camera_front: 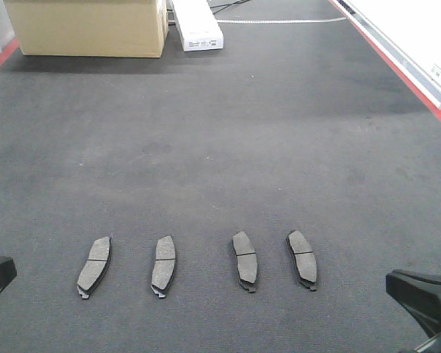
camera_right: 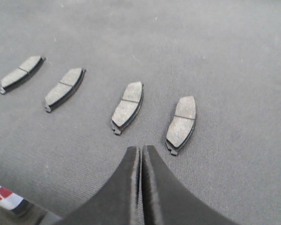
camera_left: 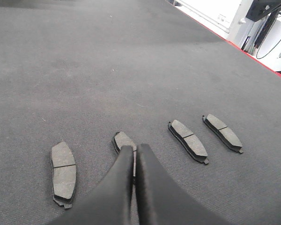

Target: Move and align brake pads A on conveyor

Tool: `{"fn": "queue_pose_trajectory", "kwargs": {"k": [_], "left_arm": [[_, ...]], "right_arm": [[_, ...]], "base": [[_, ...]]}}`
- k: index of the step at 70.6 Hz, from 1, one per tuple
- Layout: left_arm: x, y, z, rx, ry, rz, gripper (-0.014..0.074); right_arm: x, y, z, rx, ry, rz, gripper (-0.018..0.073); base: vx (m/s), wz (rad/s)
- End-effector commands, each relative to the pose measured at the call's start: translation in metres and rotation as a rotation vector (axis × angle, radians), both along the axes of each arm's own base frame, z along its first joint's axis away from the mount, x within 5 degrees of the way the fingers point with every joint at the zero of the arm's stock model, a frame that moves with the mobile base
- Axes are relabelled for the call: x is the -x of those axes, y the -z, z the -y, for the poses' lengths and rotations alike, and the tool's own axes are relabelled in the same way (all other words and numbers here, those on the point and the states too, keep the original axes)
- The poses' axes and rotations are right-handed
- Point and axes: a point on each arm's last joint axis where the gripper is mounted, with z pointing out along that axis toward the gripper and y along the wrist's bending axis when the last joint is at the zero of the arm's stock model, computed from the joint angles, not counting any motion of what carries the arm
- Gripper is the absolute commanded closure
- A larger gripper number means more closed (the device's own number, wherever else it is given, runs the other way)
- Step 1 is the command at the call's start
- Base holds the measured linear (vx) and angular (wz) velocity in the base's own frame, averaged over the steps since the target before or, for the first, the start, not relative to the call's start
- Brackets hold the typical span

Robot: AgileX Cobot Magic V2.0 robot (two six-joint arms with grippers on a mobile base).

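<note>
Hovering above the brake pads A (camera_front: 164, 262), both claws pressed closed, empty.

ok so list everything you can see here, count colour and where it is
brake pads: four, grey-brown on dark backing plates, in a row across the near part of the belt, apart from one another
conveyor: one, dark charcoal felt-like belt with red edge strips, fills most of the front view
cardboard box: one, tan, far left end of the belt
white box: one, white, just right of the cardboard box
left gripper: one, black, fingers together, empty, to the left of the row of pads
right gripper: one, black, fingers together, empty, near the two right pads
</note>
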Motion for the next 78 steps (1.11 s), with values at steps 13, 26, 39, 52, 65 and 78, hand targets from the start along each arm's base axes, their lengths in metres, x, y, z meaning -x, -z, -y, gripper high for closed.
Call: {"fn": "queue_pose_trajectory", "kwargs": {"k": [13,26,39,52,65,78], "left_arm": [[-0.001,-0.015,0.002,0.041,0.011,0.081,0.0603],[-0.001,-0.015,0.002,0.041,0.011,0.081,0.0603],[-0.001,-0.014,0.001,0.03,0.014,0.083,0.0604],[0.001,-0.018,0.006,-0.003,0.084,0.146,0.0604],[0.001,-0.023,0.007,-0.006,0.106,0.21,0.0604],[0.011,-0.028,-0.007,-0.009,0.027,0.289,0.0603]], "right_arm": [[-0.002,-0.014,0.0,-0.022,0.002,0.089,0.0568],[-0.002,-0.014,0.0,-0.022,0.002,0.089,0.0568],[-0.002,-0.014,0.0,-0.022,0.002,0.089,0.0568],[-0.002,-0.013,0.0,-0.022,0.002,0.087,0.0568],[-0.002,-0.013,0.0,-0.022,0.002,0.087,0.0568],[-0.002,-0.013,0.0,-0.021,0.001,0.085,0.0568]], "base": [[0.0,0.0],[0.0,0.0],[0.0,0.0],[0.0,0.0],[0.0,0.0],[0.0,0.0]]}}
